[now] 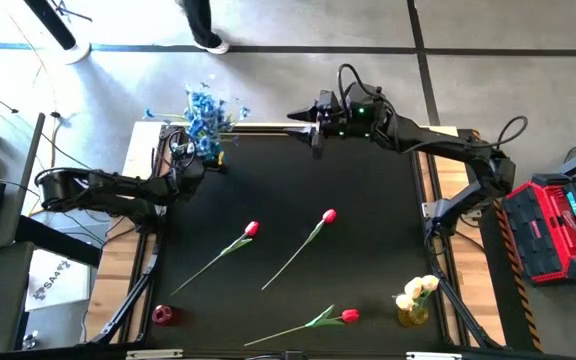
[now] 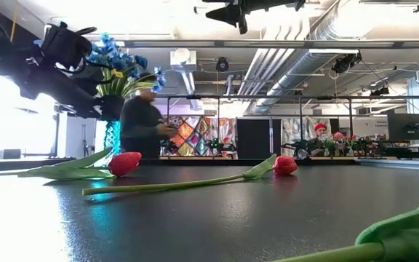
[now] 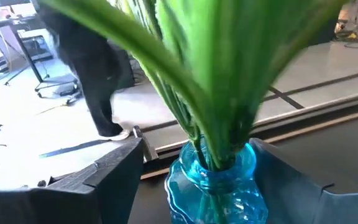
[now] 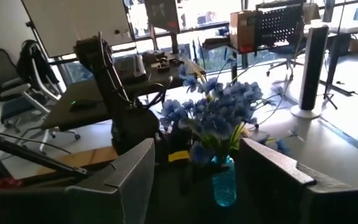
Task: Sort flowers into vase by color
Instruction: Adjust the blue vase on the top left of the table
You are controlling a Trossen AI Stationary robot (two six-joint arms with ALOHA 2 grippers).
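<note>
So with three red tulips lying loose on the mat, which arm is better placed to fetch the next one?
Probably the right. The left tool is closed around the blue vase, nearer the left red tulip. The right tool hangs open at the far edge, empty, nearer the middle loose tulip.

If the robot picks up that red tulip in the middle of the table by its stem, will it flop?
The red tulip would probably droop somewhat: its stem is long and thin, with the bloom at one end. It looks light. Lying flat, it is unlikely to roll far.
</note>
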